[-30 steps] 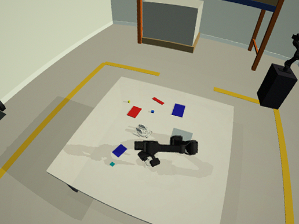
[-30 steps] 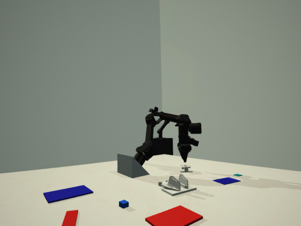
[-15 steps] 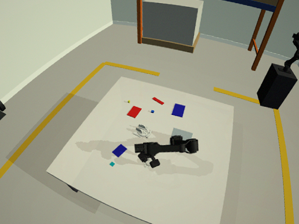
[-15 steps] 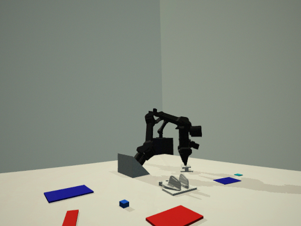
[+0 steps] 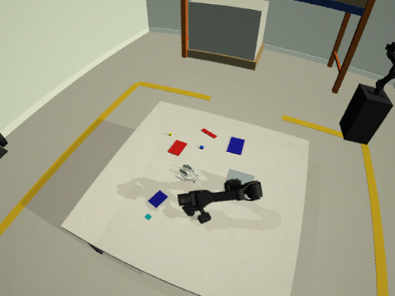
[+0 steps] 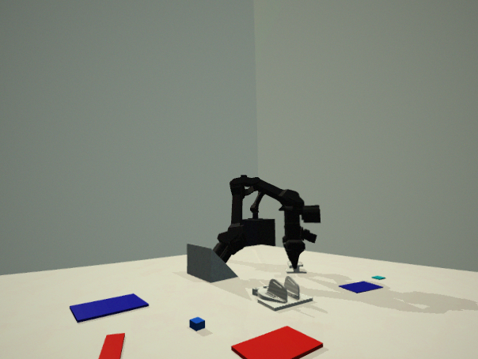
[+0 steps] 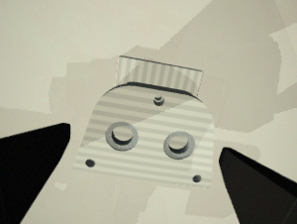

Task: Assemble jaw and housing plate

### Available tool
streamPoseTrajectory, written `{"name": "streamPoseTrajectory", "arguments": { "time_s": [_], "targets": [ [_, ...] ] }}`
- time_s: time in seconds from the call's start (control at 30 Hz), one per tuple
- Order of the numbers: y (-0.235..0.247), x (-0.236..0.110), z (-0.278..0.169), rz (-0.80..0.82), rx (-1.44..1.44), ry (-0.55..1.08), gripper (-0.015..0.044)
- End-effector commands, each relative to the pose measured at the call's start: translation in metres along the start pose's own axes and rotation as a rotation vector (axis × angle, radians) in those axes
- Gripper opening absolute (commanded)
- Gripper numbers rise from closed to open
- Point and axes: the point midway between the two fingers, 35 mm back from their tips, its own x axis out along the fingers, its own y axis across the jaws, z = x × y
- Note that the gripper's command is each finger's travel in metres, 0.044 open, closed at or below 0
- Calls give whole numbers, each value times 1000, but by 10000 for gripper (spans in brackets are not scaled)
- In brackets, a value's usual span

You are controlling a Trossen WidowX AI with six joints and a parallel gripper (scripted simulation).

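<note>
The light grey housing plate (image 6: 290, 272) (image 7: 148, 116) lies on the table. The wrist view shows two ringed holes, three small dark holes and a ribbed tab on its far side. My gripper (image 6: 295, 267) (image 7: 147, 143) is open and empty, pointing down. Its fingertips are spread left and right of the plate, low over it; contact is not visible. The grey base (image 6: 277, 307) stands nearer the exterior camera, with two upright slotted jaw pieces (image 6: 278, 291) (image 6: 292, 288) over it. The pins and any gear mesh are too small or hidden to tell. In the top view, the arm hides the fingertips.
A dark blue tile (image 5: 157, 199) (image 6: 361, 287) and a teal piece (image 5: 148, 216) (image 6: 378, 277) lie beside the work area. A red tile (image 5: 177, 148) (image 6: 278, 343), a blue cube (image 5: 201, 147) (image 6: 197, 323) and another blue tile (image 5: 235, 146) (image 6: 108, 307) lie beyond the base. A grey wedge (image 6: 210, 262) stands by the arm.
</note>
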Motion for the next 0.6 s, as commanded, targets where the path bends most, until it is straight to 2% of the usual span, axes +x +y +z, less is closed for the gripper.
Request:
{"name": "streamPoseTrajectory", "arguments": {
  "time_s": [0.0,0.57],
  "targets": [
    [-1,7,-1,-2,7,2,440],
    [0,11,-1,-2,7,1,440]
  ]
}}
